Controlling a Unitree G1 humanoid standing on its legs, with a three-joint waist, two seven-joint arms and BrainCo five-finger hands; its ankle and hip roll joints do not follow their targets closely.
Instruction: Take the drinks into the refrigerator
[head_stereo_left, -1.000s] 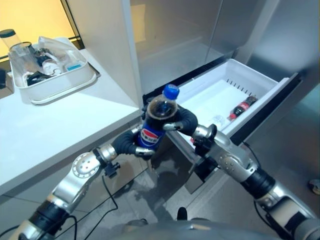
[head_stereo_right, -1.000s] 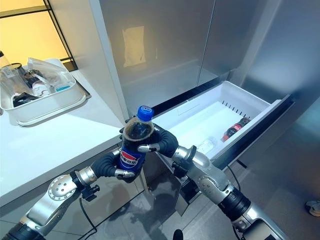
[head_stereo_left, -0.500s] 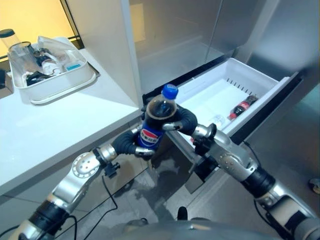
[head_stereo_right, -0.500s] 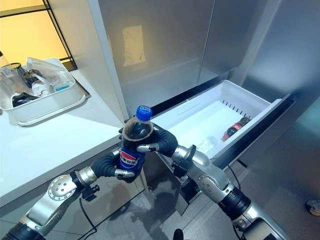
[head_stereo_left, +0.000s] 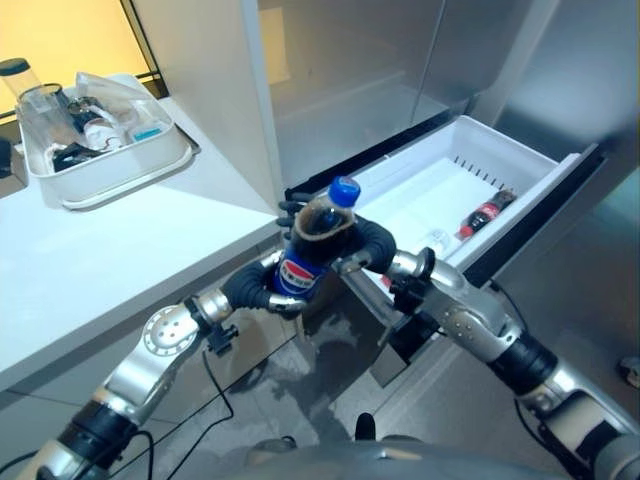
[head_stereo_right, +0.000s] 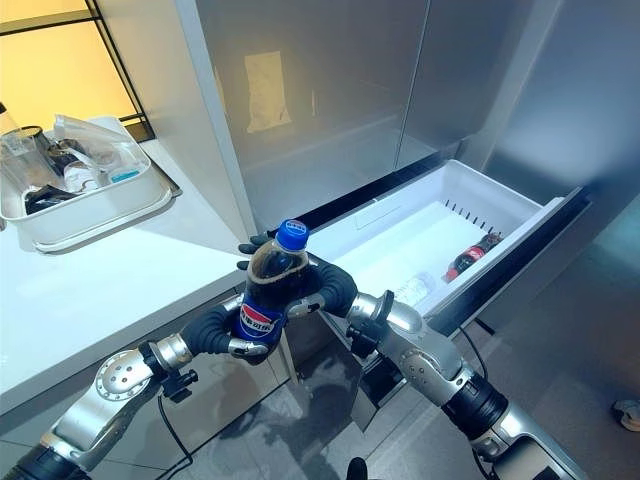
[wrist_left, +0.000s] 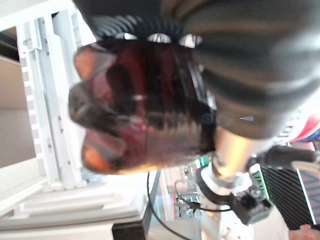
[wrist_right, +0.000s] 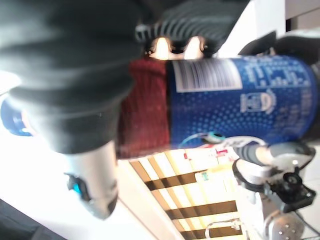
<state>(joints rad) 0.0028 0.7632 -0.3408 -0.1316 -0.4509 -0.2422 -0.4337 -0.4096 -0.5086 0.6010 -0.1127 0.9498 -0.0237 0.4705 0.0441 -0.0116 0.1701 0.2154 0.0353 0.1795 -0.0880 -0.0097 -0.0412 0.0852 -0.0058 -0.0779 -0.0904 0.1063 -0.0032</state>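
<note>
From the left eye view, the cola bottle (head_stereo_left: 312, 245) sits clamped in the left hand (head_stereo_left: 262, 288) alone, the right hand (head_stereo_left: 368, 246) open around it, just off the counter (head_stereo_left: 110, 250) edge, so it should travel level to the open drawer (head_stereo_left: 520, 160); the right wrist view adds its label.

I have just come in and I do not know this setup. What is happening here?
The robot holds a dark cola bottle with a blue cap and blue label in its left hand, low on it, the right hand open near its shoulder. Beside them the white refrigerator drawer stands open, with a small cola bottle with a red label lying inside.
</note>
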